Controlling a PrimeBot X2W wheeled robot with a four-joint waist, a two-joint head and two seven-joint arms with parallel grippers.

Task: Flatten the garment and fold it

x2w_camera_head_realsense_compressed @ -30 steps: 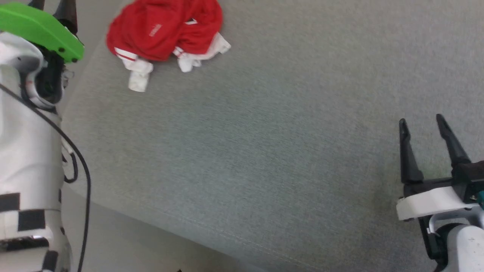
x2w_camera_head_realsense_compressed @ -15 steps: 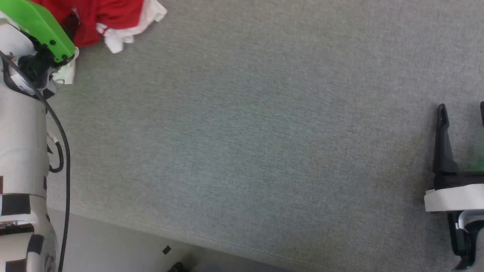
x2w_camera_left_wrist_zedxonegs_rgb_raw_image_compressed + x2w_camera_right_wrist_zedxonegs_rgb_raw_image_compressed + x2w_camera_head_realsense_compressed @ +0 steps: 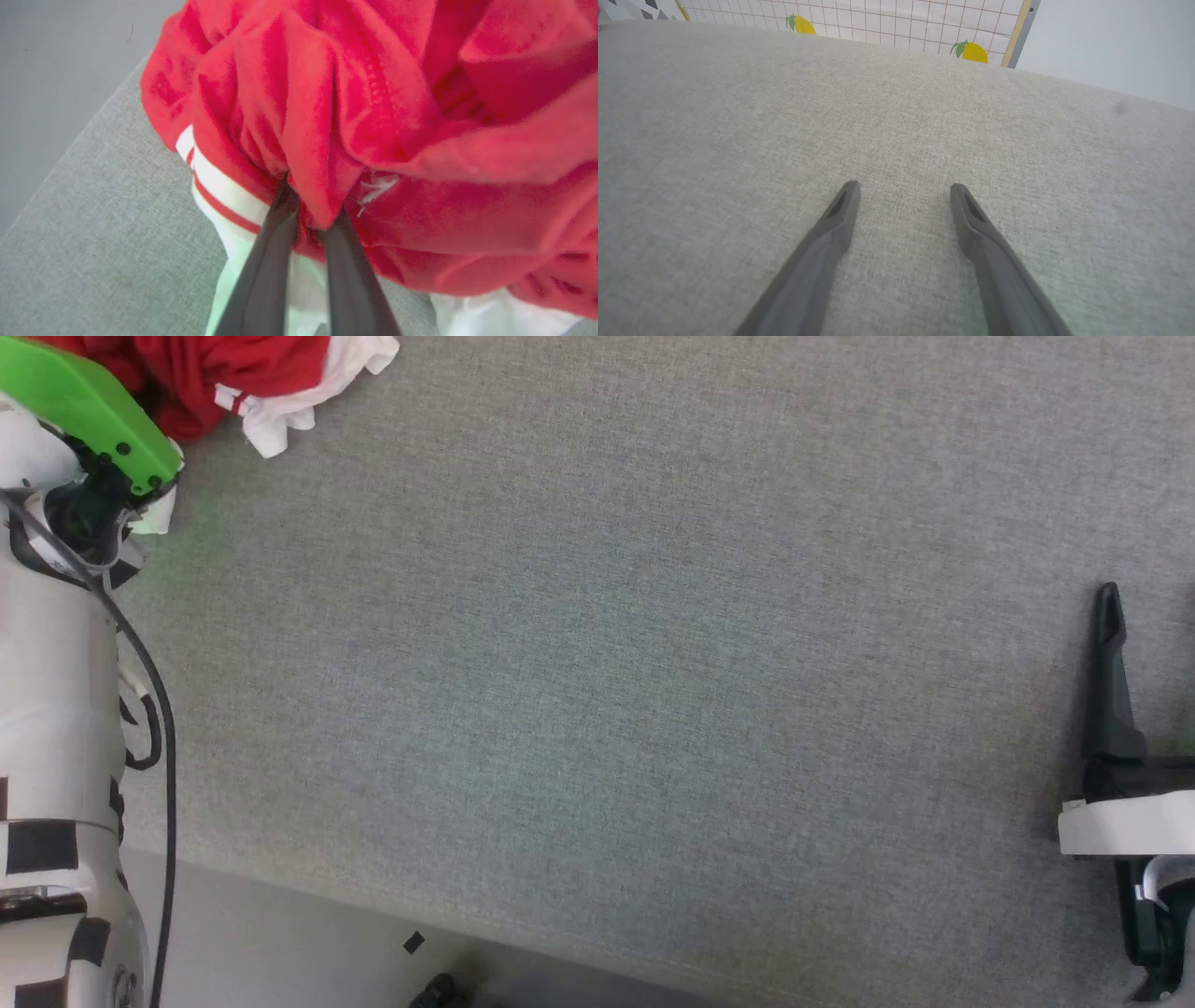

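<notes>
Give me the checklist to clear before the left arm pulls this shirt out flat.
1. Hold: left gripper pinches a red fold of the garment: ok.
2. Single layer in that pinch: cannot tell, the fabric is bunched.
3. Second arm free: right gripper open and empty: ok.
4. Second arm near the cloth: not ok, it sits over bare grey surface, far across.
5. Cloth spread out: not ok, a crumpled heap.
6. Cloth wholly on the surface: cannot tell, it lies by the edge.
</notes>
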